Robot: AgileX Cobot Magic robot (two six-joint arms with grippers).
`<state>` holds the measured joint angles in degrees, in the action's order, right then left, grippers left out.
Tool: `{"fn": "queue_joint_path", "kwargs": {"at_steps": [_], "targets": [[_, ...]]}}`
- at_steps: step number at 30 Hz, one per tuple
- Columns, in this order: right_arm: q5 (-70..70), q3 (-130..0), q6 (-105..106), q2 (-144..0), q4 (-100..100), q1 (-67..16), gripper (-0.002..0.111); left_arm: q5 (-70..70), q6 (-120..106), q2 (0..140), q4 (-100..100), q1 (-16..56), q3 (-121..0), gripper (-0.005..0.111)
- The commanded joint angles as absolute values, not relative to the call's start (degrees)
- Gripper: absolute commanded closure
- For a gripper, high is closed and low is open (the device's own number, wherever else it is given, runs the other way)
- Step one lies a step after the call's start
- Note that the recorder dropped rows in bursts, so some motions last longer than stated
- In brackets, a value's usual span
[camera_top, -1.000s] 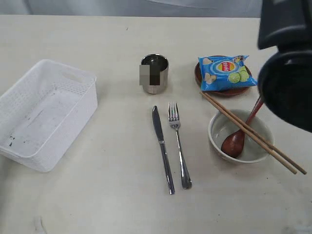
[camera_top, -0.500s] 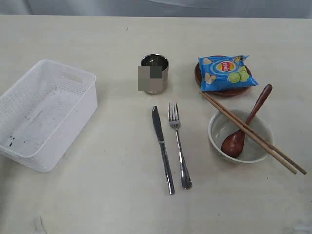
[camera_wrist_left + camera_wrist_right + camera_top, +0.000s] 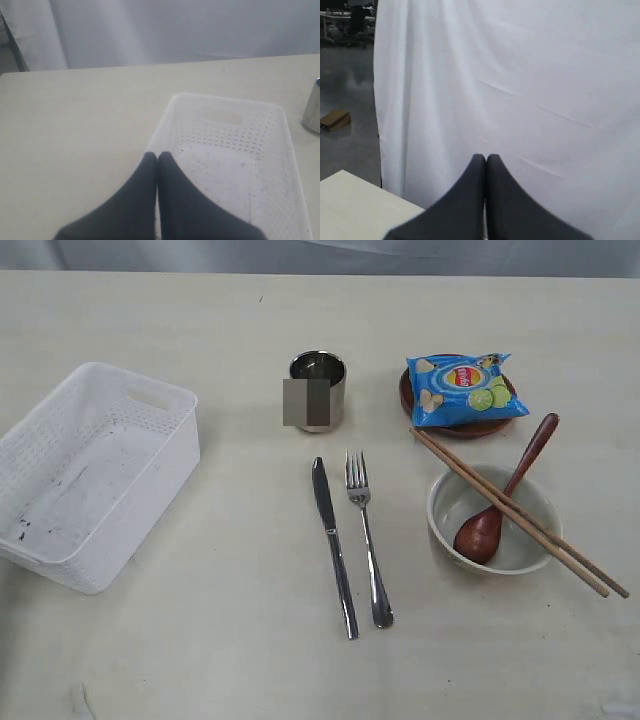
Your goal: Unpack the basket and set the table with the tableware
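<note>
Cleared off the exterior view's right edge since a second ago, right gripper (image 3: 486, 159) facing a white curtain (image 3: 520, 75) with fingers pressed together, left gripper (image 3: 158, 156) likewise closed on nothing by the basket (image 3: 225, 98). Looks like unpacking done: on the pale wood-grain table (image 3: 200, 660), white lattice plastic basket at left holding nothing, then round brown wooden plate (image 3: 470, 430) under a glossy blue chip bag (image 3: 462, 388), cream bowl (image 3: 455, 502), steel cup (image 3: 335, 390), wooden chopsticks (image 3: 520, 515) across the bowl, slim steel knife (image 3: 333, 550) beside fork (image 3: 366, 540), dark spoon (image 3: 478, 533) in the bowl. Next, likely just parking both arms clear
</note>
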<state>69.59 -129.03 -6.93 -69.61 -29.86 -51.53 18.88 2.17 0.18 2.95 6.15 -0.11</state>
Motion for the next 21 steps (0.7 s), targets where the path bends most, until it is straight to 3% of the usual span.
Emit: {"fn": "queue_joint_path", "kwargs": {"at_steps": [1,6,11,21], "targets": [[61.0,-108.2,-18.0,-55.2,-36.6,-51.5,0.109,18.3,2.1,0.0,2.8,6.6,0.0,0.107],[40.9,-82.2,-38.4,-38.3,-49.8,-51.5,0.109,18.3,2.1,0.0,2.8,6.6,0.0,0.107],[31.0,-64.8,-56.6,-28.1,-67.7,-51.5,0.109,18.3,2.1,0.0,2.8,6.6,0.0,0.107],[28.9,-56.9,-59.6,-19.4,-72.0,-51.5,0.109,18.3,2.1,0.0,2.8,6.6,0.0,0.107]]}}
